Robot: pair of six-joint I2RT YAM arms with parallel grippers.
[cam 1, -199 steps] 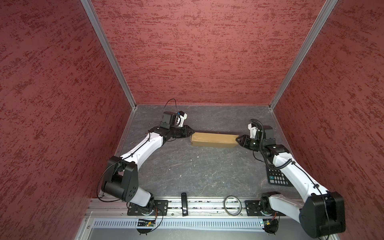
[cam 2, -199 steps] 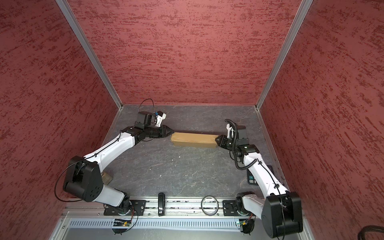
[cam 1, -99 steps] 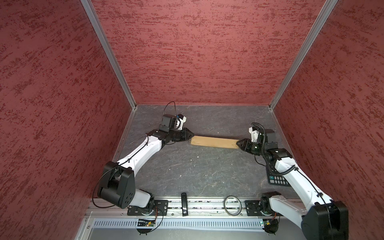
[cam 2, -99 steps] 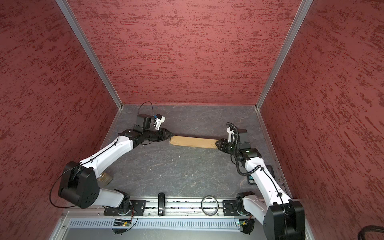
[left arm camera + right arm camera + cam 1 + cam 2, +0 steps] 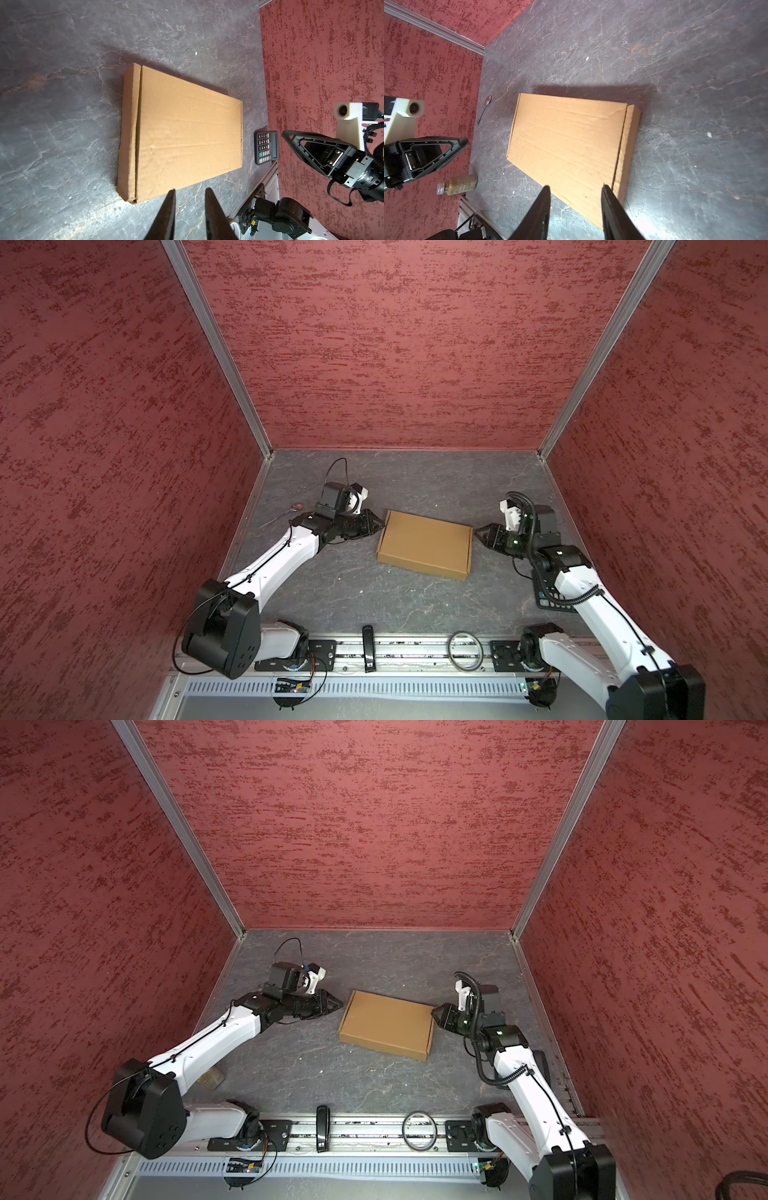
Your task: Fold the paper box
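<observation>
The paper box [image 5: 424, 545] is a closed, shallow brown cardboard mailer lying flat in the middle of the table, also seen in the other top view [image 5: 386, 1025]. My left gripper [image 5: 380, 524] hovers just off the box's far left corner. Its jaws stand slightly apart with only table between them [image 5: 190, 189]. My right gripper [image 5: 478, 529] points at the box's right edge, open, and nothing is pinched between its fingertips [image 5: 576, 186]. Both wrist views show the box's plain top [image 5: 187, 133] and one of its end walls [image 5: 627, 149].
A calculator [image 5: 548, 597] lies under my right arm by the right wall. A spoon [image 5: 286, 512] lies at the back left. A small bottle [image 5: 212, 1077] lies under my left arm. A ring [image 5: 465, 649] and a black bar [image 5: 368, 647] rest on the front rail.
The box, held up on its edge between both grippers a second ago, has tipped forward and now lies flat. Both grippers have come off its ends; the right one has opened wider.
</observation>
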